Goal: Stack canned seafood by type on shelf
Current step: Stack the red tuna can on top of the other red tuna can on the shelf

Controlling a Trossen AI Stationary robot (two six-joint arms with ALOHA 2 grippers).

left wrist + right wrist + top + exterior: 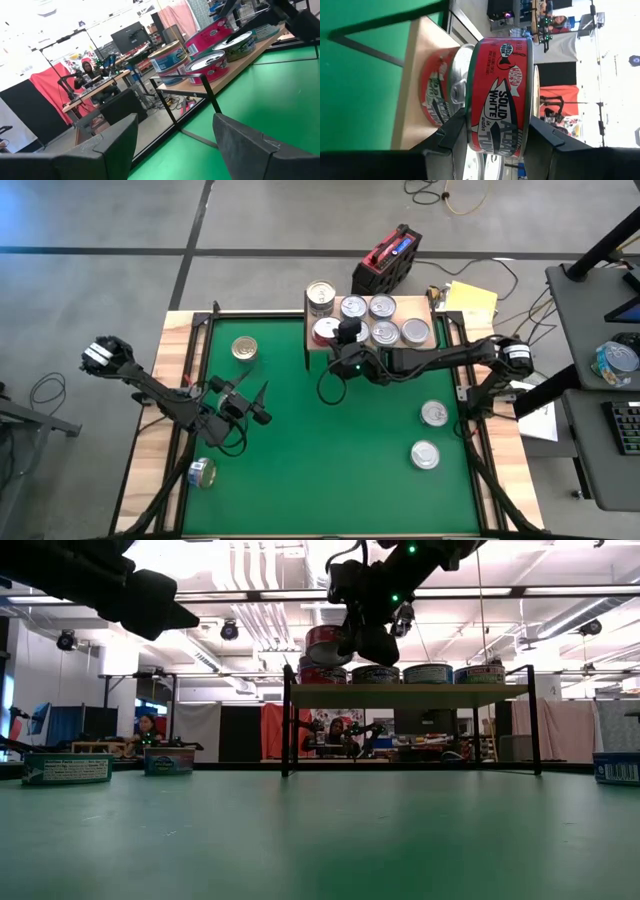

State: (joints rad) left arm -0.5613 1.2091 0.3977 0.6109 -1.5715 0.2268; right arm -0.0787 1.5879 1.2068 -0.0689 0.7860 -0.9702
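We count four cans loose on the green mat [330,470] and eight on the shelf [420,308]. Our right gripper [347,332] clamps a red-labelled can [502,95] over another red can [437,97] there. Our left gripper [243,400] hovers, fingers apart.

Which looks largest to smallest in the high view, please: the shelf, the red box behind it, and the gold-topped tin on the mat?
1. Shelf, clearly the largest.
2. Red box, plainly smaller than the shelf.
3. Gold-topped tin, the smallest.
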